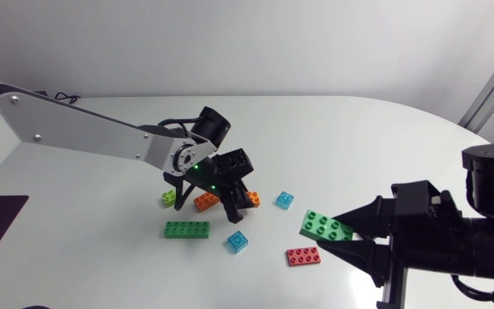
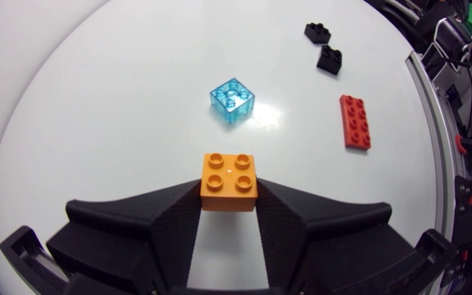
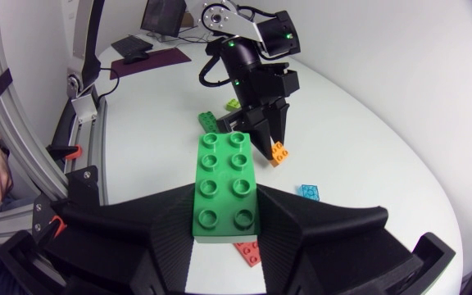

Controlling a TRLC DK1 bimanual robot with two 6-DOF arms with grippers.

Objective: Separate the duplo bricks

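Orange brick [image 2: 229,182] sits clamped between the two fingers of the left end effector [image 2: 229,211], low over the middle of the white worktop [image 2: 97,123]. The right end effector [image 3: 226,225] grips a green brick [image 3: 226,184] lengthwise, nearer the worktop's right edge.

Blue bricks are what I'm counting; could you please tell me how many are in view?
2. One blue brick lies ahead of the left gripper, which holds an orange brick; the other lies near the green brick held by the right gripper. Others may be hidden.
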